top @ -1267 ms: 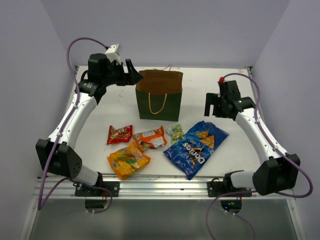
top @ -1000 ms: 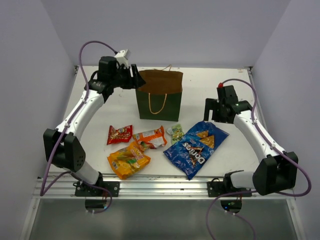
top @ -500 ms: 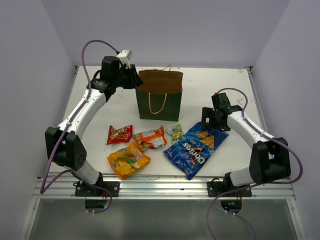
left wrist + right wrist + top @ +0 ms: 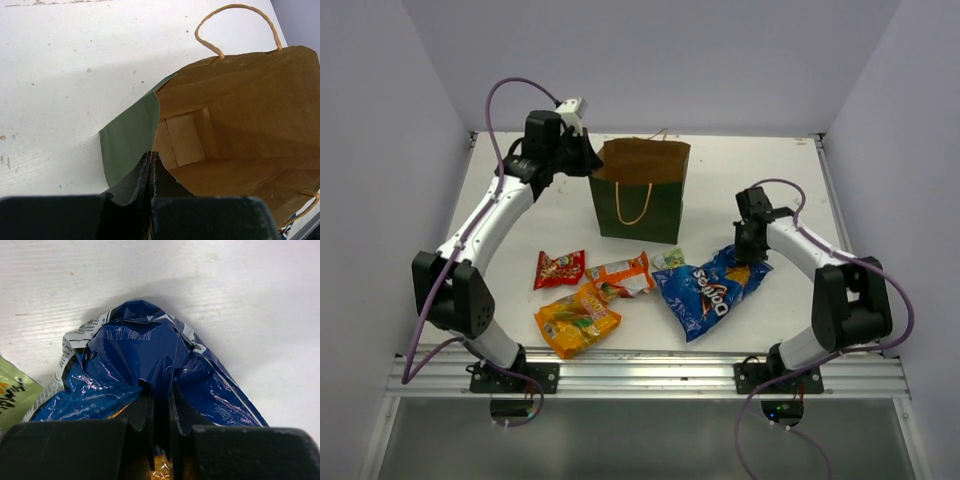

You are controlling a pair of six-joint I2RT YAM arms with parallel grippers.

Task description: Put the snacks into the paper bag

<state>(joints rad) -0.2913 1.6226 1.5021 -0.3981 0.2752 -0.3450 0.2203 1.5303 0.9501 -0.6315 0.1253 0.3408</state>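
The right claw (image 4: 161,405) pinched the crumpled end of the blue chip bag (image 4: 708,290), which lay just front-right of the paper bag (image 4: 640,208). The left claw (image 4: 151,167) pinched the paper bag's rim. The chip bag looked light, slippery and crushable, so it seemed best held by its sealed edge.

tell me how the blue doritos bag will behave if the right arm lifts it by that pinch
Likely floppy: the blue Doritos bag bunches into folds where the right gripper pinches it. Probably light for its size, given the thin crinkled film. The glossy surface looks slippery, so it may slide out.
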